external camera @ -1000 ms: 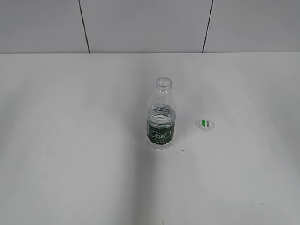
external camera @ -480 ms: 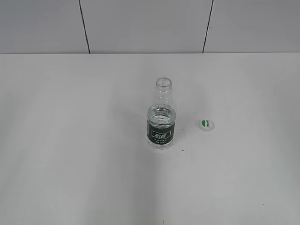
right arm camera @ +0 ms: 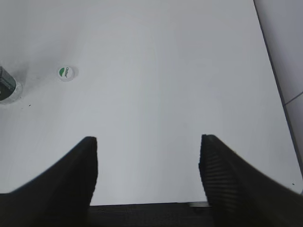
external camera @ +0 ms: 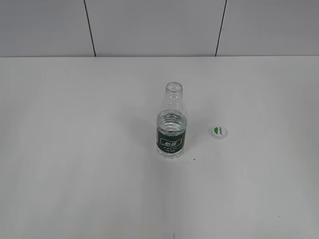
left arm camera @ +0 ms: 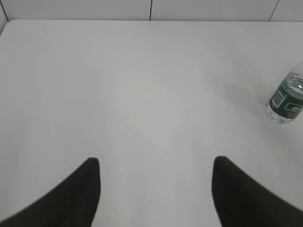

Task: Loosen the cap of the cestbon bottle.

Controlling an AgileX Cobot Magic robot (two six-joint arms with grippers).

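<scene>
The cestbon bottle stands upright mid-table, neck uncapped; the cap lies just beside it, toward the right edge (leaf mark up). Left gripper and right gripper hang spread, holding nothing.

The cestbon bottle is cropped at both wrist views' edges; label lettering unreadable.

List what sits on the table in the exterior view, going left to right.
cestbon bottle, standing upright with its neck open → cap, lying apart on the table to the bottle's right.
</scene>
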